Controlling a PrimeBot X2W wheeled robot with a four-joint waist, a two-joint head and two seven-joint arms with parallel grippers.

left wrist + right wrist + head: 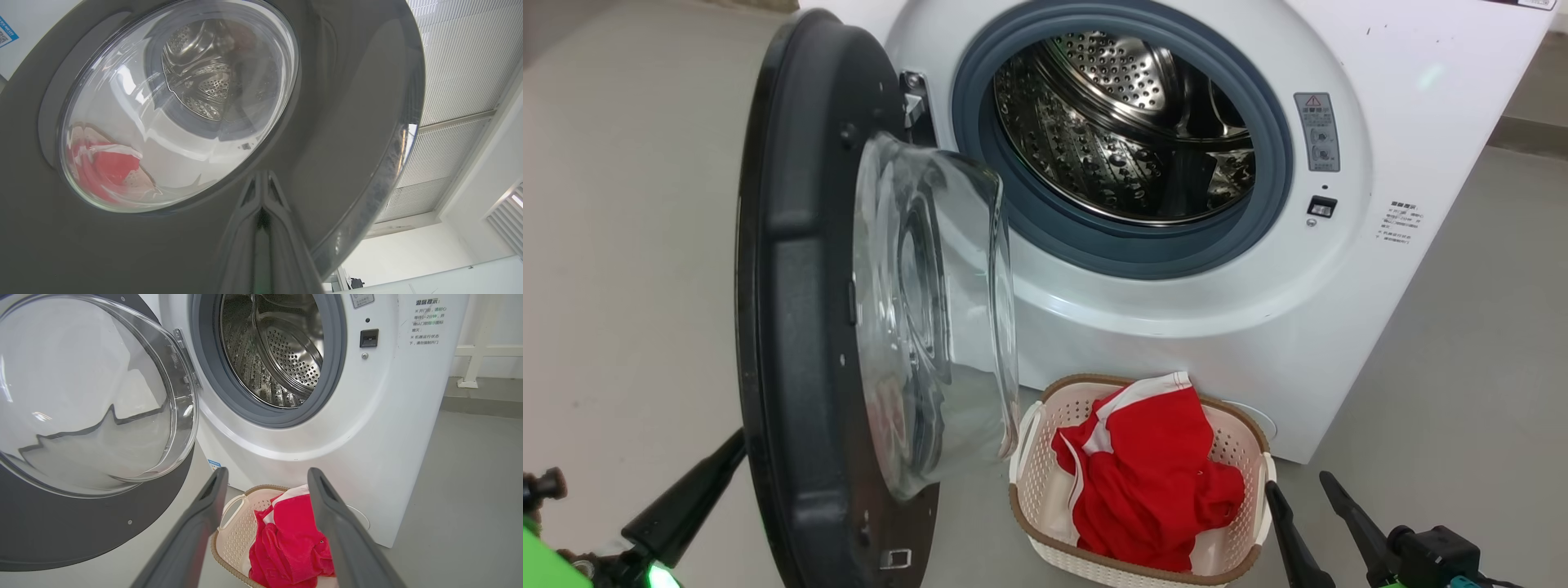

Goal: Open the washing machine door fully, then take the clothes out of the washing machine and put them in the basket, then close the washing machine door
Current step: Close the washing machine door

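Door (800,327) is swung out on its hinge at the left of the opening, nearly edge-on to the head camera. Its glass bowl bulges right, towards the basket (1031,498), and the black outer face points left.

Left gripper (263,183): fingers pressed together, tip right at the door's outer face just below the window. Can't tell if it touches. The door stands between it and the basket.

Washer (1380,310) has its drum (1127,122) mouth open to the robot, with labels and latch slot to the right of it.

The basket is on the grey floor (1462,392), close against the washer's front below the opening, long axis running from left to right. Red clothes (1152,482) are piled inside, white trim at the washer side.

Right gripper (1298,482): fingers wide apart, empty, by the basket's near right corner.
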